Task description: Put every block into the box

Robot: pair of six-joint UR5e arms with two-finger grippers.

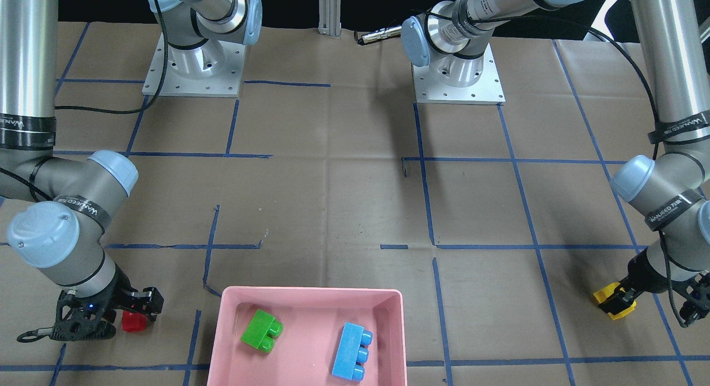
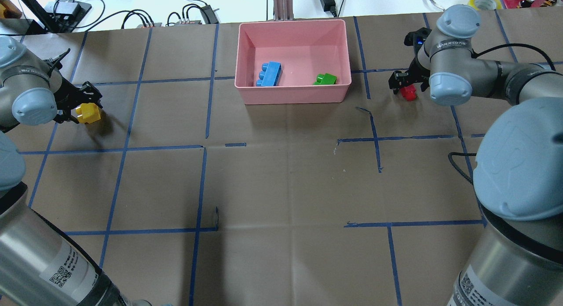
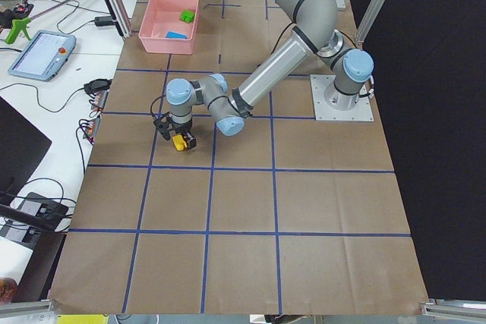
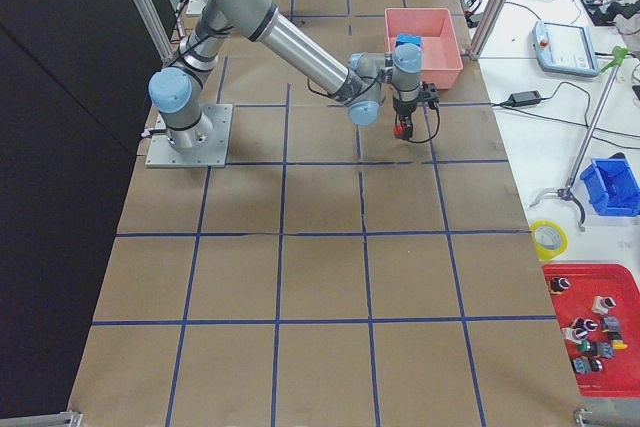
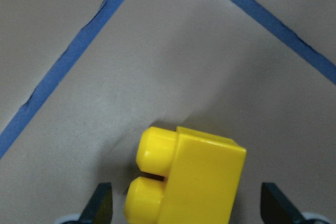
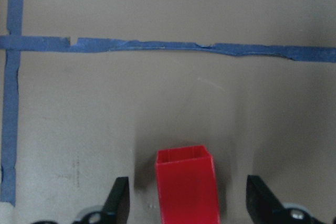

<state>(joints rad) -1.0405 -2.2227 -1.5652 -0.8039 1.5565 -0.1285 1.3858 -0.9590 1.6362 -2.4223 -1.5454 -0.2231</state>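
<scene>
Broad open table (image 2: 286, 187) on both sides of the box (image 2: 292, 97) and in front of it. Well left of the box: left gripper (image 5: 188, 204) spread wide astride the yellow brick (image 2: 89, 114), gaps either side, gripping nothing. Inside the box: blue brick (image 2: 269, 74) left, green brick (image 2: 325, 79) right. Near the box's right: right gripper (image 6: 190, 202) equally wide astride the red brick (image 2: 409, 92), not touching. Lower ends of both outer bricks cut off in the wrist views.

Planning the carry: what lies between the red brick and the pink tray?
Overhead view: a finger of the right gripper beside the red plastic brick, then brown paper crossed by blue tape.
</scene>
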